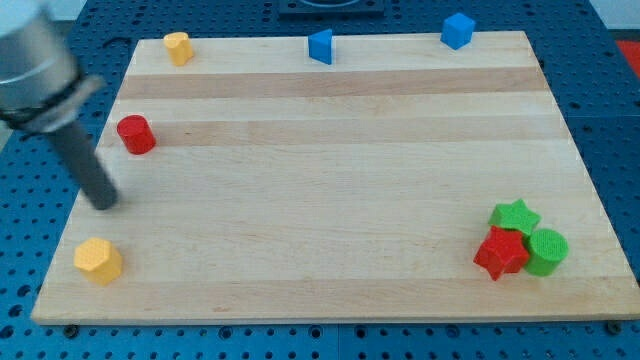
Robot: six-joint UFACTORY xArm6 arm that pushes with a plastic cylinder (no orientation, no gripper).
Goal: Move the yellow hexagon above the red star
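The yellow hexagon (98,261) lies near the board's bottom left corner. The red star (501,253) sits near the bottom right corner, touching a green star (515,216) above it and a green cylinder (546,250) to its right. My tip (104,201) rests on the board at the left side, a short way above the yellow hexagon and apart from it, below the red cylinder (135,134).
A second yellow block (178,48) sits at the top left corner. A blue block (320,46) stands at the top middle edge and a blue cube (457,30) at the top right. The wooden board (330,170) lies on a blue perforated table.
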